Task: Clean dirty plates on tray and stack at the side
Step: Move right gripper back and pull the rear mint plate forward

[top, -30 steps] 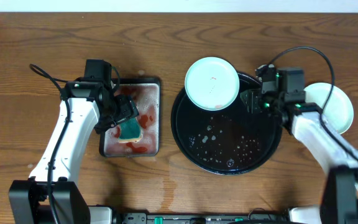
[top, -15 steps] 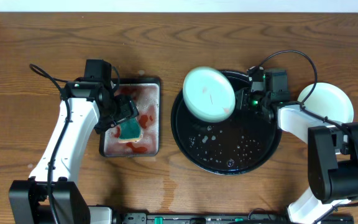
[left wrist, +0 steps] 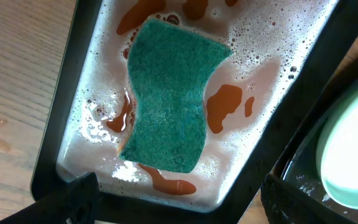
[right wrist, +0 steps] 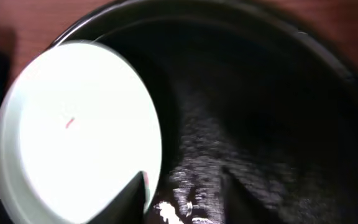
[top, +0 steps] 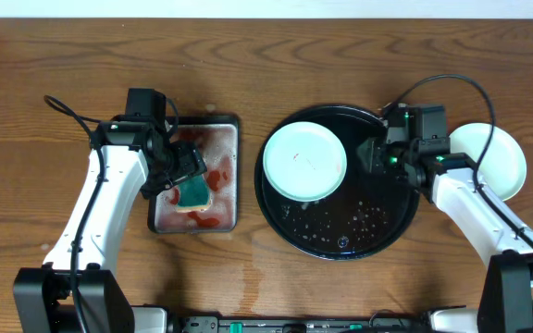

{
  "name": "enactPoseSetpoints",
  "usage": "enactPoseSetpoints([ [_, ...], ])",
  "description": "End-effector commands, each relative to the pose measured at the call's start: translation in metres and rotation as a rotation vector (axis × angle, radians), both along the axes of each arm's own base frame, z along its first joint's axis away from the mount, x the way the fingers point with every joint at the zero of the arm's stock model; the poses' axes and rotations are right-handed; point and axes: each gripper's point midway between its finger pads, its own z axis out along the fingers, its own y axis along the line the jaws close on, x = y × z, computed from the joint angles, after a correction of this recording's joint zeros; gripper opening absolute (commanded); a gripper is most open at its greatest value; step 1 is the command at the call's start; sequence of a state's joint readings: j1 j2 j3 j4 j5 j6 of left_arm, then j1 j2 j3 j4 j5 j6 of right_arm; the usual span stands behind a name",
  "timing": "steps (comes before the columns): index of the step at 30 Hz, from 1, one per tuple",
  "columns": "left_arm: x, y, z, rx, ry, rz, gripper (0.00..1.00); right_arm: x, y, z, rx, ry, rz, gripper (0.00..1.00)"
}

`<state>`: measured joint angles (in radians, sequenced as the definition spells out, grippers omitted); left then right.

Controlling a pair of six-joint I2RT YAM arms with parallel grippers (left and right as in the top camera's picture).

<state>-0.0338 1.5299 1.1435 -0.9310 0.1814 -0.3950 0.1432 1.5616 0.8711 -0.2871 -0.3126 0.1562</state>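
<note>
Tray (top: pixel 405 208): round, black and glossy, on the table (top: pixel 340 55) right of centre. It holds one pale blue plate (top: pixel 305 162), lying flat in the left half with its edge close to the tray's rim. The plate has a tiny red fleck near its middle, and a faint red smear shows near its edge. The remaining tray floor is wet, with droplets and specks of foam (top: pixel 340 222) scattered toward the front.

Second plate (top: pixel 505 157): pale, on the bare table just right of the tray and outside it, partly covered by the right arm. No smears show on the exposed part. Whether it touches the tray cannot be told.

Dish (left wrist: pixel 53 143): rectangular and black-rimmed, just left of the tray. It holds shallow sudsy liquid with red patches, and a green sponge (left wrist: pixel 169 99) lies flat in it.

Left gripper (left wrist: pixel 182 198): over the dish, jaws spread wide, with the fingertips showing at the lower corners of the wrist view. The sponge lies below, clear of both fingers, and nothing is held.

Right gripper (right wrist: pixel 182 196): low over the tray, just right of the pale blue plate. The wrist view is blurred, but the jaws stand partly apart with only wet tray floor between them. One finger (right wrist: pixel 132 196) overlaps the plate's edge in that view, and contact cannot be confirmed.
</note>
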Motion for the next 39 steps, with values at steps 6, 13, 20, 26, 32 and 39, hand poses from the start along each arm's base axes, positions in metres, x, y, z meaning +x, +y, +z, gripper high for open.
enactPoseSetpoints([
  [6, 0.002, 0.001, 0.004, -0.002, -0.010, 0.002, 0.84, 0.002, 0.052, -0.039, -0.092, -0.140, 0.443, 0.57],
  [13, 0.001, 0.001, 0.004, -0.002, -0.010, 0.002, 0.84, 0.024, 0.055, -0.065, -0.107, -0.163, 0.377, 0.23],
  [20, 0.002, 0.001, 0.004, -0.002, -0.010, 0.001, 0.84, 0.033, 0.045, -0.046, -0.048, -0.130, 0.189, 0.01],
  [26, 0.001, 0.001, 0.003, -0.002, -0.010, 0.002, 0.84, 0.010, 0.004, -0.037, -0.065, 0.063, -0.162, 0.01],
  [32, 0.001, 0.001, 0.004, -0.002, -0.010, 0.001, 0.84, -0.059, -0.033, -0.053, -0.171, 0.366, -0.407, 0.01],
  [39, 0.002, 0.001, 0.004, -0.002, -0.010, 0.001, 0.84, -0.098, -0.038, -0.067, -0.183, 0.538, -0.507, 0.22],
])
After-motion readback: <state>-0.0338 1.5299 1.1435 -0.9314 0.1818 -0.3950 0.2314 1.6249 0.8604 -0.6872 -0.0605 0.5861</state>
